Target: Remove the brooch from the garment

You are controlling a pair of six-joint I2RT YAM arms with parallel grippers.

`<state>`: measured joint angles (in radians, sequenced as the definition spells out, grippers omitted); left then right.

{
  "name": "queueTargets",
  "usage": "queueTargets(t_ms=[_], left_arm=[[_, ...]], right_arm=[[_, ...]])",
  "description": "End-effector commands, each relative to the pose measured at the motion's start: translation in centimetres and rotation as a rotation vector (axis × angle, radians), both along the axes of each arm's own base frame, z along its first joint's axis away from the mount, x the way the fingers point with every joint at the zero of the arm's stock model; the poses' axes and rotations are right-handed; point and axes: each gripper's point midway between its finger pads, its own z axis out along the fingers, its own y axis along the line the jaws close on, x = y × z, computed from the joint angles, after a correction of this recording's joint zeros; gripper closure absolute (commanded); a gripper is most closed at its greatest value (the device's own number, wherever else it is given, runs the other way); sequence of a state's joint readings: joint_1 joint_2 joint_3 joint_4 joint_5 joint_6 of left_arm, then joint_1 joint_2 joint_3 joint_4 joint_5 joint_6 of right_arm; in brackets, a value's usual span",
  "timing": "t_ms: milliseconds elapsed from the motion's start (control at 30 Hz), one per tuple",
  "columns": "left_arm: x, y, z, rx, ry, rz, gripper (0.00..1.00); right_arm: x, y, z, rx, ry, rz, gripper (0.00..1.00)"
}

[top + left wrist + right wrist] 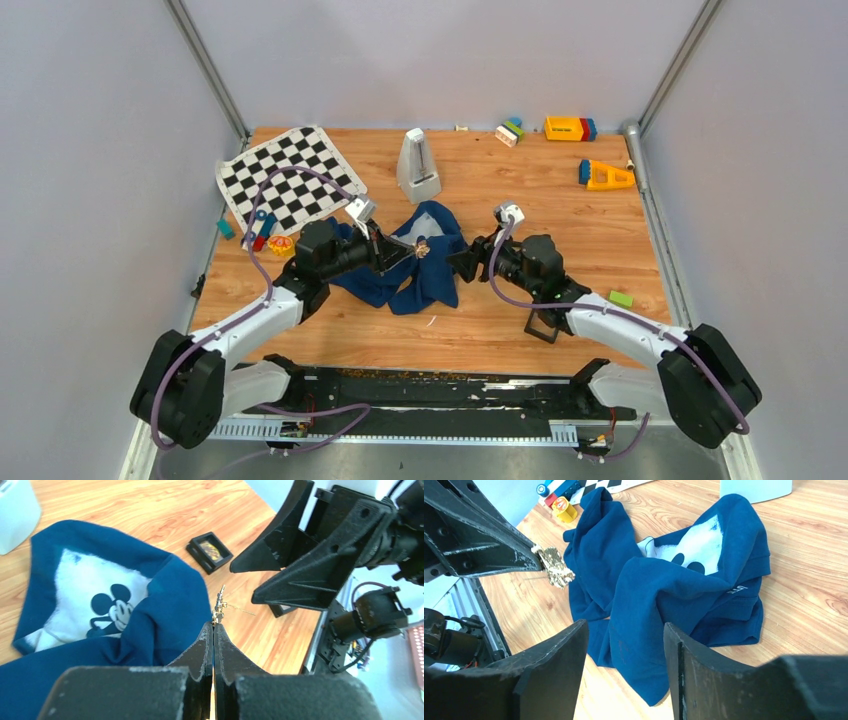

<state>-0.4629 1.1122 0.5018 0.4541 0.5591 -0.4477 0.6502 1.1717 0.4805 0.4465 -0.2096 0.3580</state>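
The garment (410, 282), a crumpled navy T-shirt with a grey-white Mickey print, lies mid-table; the garment (165, 615) also shows in the left wrist view, and the garment (664, 585) in the right wrist view. My left gripper (412, 250) (213, 627) is shut on the brooch (421, 247), a tiny gold-brown piece. The brooch (218, 607) sticks out past the fingertips, its thin pin pointing right. In the right wrist view the brooch (555, 567) hangs over bare wood, apart from the cloth. My right gripper (462, 262) (626, 630) stands open, just right of the shirt, holding nothing.
A chequered cloth (290, 175) lies back left, with a yellow-red toy (281, 245) (564, 510) near it. A white wedge-shaped object (418, 165) stands behind the shirt. Coloured blocks (570, 128) (605, 176) (621, 298) sit at back and right. A black square frame (210, 551) lies on the wood.
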Motion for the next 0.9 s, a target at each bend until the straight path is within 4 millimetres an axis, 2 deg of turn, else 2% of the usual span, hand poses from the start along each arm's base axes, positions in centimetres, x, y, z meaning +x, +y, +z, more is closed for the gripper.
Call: queueTargets(t_ms=[0, 267, 467, 867], left_arm=[[-1.1, -1.4, 2.2, -0.093, -0.075, -0.121, 1.0], [-2.4, -2.6, 2.3, -0.145, -0.075, -0.248, 1.0], [-2.9, -2.8, 2.6, -0.161, -0.078, -0.291, 1.0], [-4.2, -3.7, 2.8, -0.187, -0.074, -0.381, 1.0]], right_arm=[[-0.3, 0.2, 3.0, 0.09, -0.063, 0.027, 0.45], [-2.8, 0.3, 5.6, 0.166, -0.149, 0.144, 0.48], [-3.5, 0.8, 5.8, 0.174, -0.149, 0.201, 0.55], [-4.5, 1.5, 6.2, 0.191, -0.153, 0.272, 0.52]])
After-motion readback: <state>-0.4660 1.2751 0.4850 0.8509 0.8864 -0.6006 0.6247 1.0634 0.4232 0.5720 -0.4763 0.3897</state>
